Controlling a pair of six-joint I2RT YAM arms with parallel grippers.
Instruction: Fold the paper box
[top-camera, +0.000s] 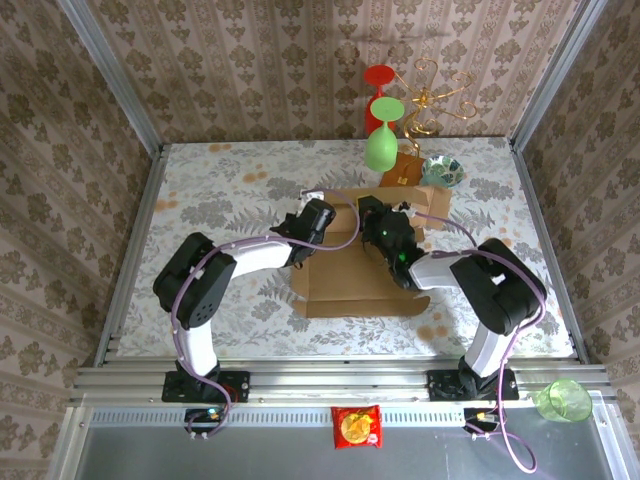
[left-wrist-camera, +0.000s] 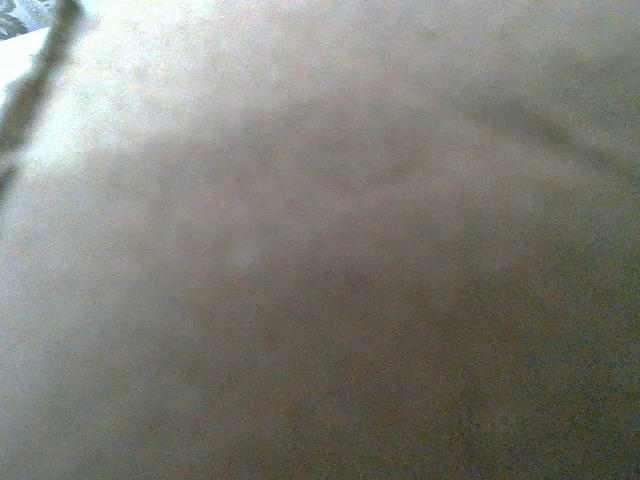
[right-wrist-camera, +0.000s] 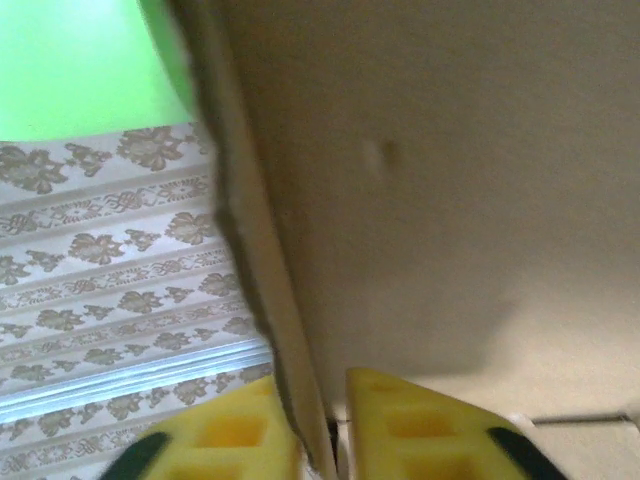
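Presently, the paper box (top-camera: 350, 285) is lying mid-table, part-formed. The right gripper (right-wrist-camera: 322, 430) is releasing an upright panel's edge from between its yellow pads (right-wrist-camera: 420, 425), so the wall-raising step appears to be in hand, and that panel probably needs folding inward along its crease next. The left gripper (top-camera: 316, 216) is sitting at the box's far-left corner, facing blurred cardboard, and whether its jaws are apart or together cannot be told.

Damask-patterned wallpaper walls (top-camera: 250, 60) surround a floral-clothed table (top-camera: 230, 190).
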